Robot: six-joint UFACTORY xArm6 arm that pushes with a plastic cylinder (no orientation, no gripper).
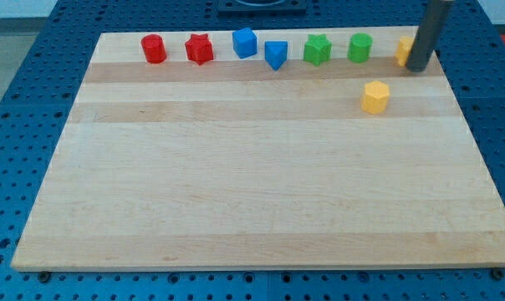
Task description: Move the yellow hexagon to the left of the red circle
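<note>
- Counter (pixel 261 201): a pale wooden board lying on a blue perforated base (pixel 18 84); most of its surface is bare, and all the blocks sit toward the view's top.
- Red circle (pixel 154 48): a red cylinder, the leftmost block in the row along the view's top edge.
- Red star (pixel 200 49): just beside the red circle on its right, apart from it.
- Blue cube (pixel 245 42): next along the row, set slightly higher in the view than its neighbours.
- Blue block (pixel 276 54): near the blue cube, a little lower and to its right; it looks wedge-like, though the exact shape is hard to make out.
- Green star (pixel 317 49): right of the blue pair.
- Green block (pixel 359 48): just right of the green star, roughly cylindrical or hexagonal.
- Yellow hexagon (pixel 374 97): the task's block, standing alone below the row, near the view's right and well apart from the red circle.
- Orange-yellow block (pixel 403 50): last in the row, partly hidden by the rod, shape unclear.
- My tip (pixel 418 67): the dark rod's lower end, touching or just beside the orange-yellow block's right side, up and right of the yellow hexagon and apart from it.
- Hand: the arm carries none, only the rod, so there is nothing to open or close.
</note>
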